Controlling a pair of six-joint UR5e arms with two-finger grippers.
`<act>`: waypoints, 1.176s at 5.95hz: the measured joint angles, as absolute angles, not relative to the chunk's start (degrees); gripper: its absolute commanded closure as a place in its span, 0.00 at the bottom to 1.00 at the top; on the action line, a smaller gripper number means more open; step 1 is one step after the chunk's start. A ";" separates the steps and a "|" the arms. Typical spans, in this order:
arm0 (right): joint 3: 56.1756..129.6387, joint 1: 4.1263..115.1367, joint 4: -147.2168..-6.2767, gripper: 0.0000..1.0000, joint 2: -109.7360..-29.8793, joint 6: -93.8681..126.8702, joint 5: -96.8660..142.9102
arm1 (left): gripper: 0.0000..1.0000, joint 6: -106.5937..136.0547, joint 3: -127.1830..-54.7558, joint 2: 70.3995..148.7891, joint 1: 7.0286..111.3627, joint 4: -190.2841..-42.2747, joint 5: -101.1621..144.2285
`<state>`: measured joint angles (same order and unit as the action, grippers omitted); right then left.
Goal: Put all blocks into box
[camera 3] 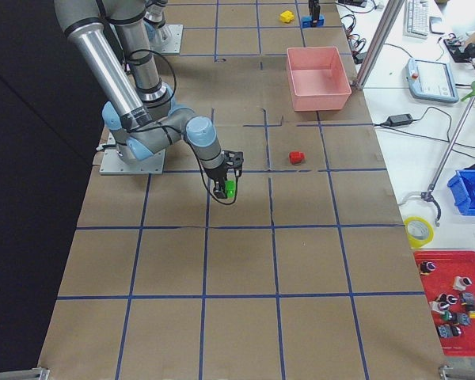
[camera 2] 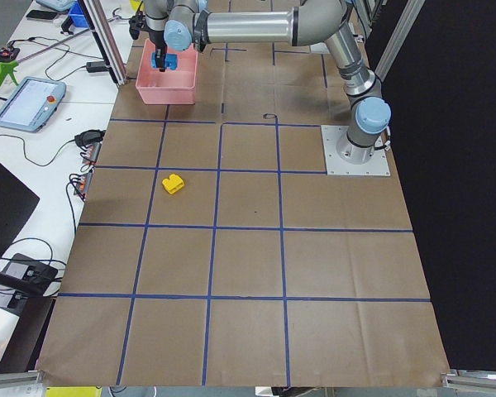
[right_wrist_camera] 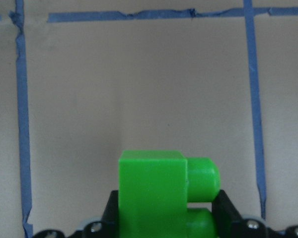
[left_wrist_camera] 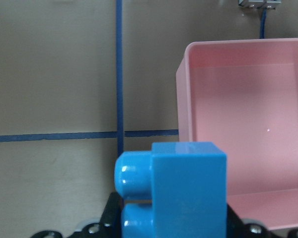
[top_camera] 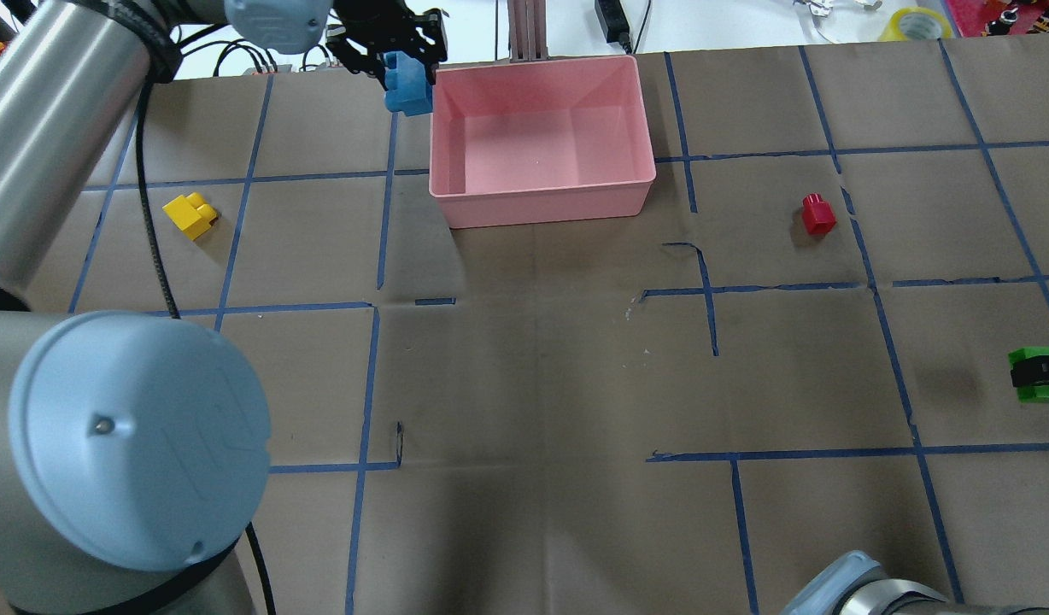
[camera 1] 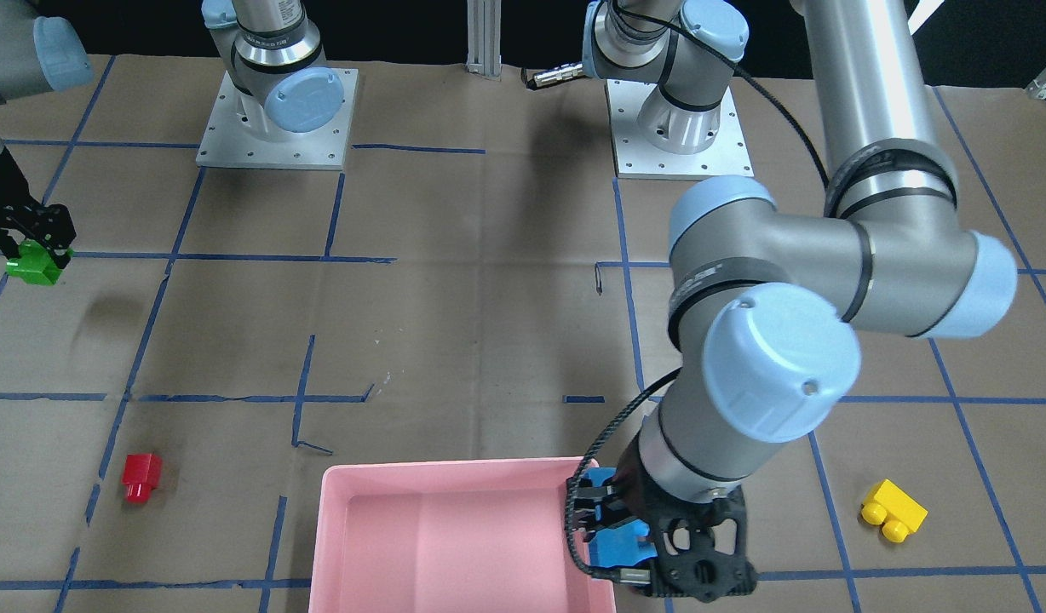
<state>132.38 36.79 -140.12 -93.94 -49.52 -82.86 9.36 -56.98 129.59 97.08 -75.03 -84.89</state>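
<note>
Left gripper (top_camera: 396, 53): holds blue block (top_camera: 407, 88) beside box (top_camera: 542, 205) edge.
Right gripper (camera 1: 32, 249): holds green block (camera 1: 34, 269), far off.
Table (top_camera: 533, 384): red block (top_camera: 817, 213), yellow block (top_camera: 190, 215), well apart.

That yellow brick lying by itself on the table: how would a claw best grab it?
Probably by the blocky body of the yellow brick, coming straight down from above with the jaws closing on two flat opposite sides. It lies with its two round studs pointing sideways. Those are curved and would likely slip, while the flat sides are exposed.
</note>
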 measured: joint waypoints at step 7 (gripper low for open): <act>109.43 49.40 -119.98 0.98 -96.84 -41.58 -62.92 | 0.01 15.43 -54.21 135.30 100.22 -68.13 -86.30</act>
<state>109.43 49.40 -119.98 -96.84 -41.58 -62.92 15.43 -54.21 135.30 100.22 -68.13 -86.30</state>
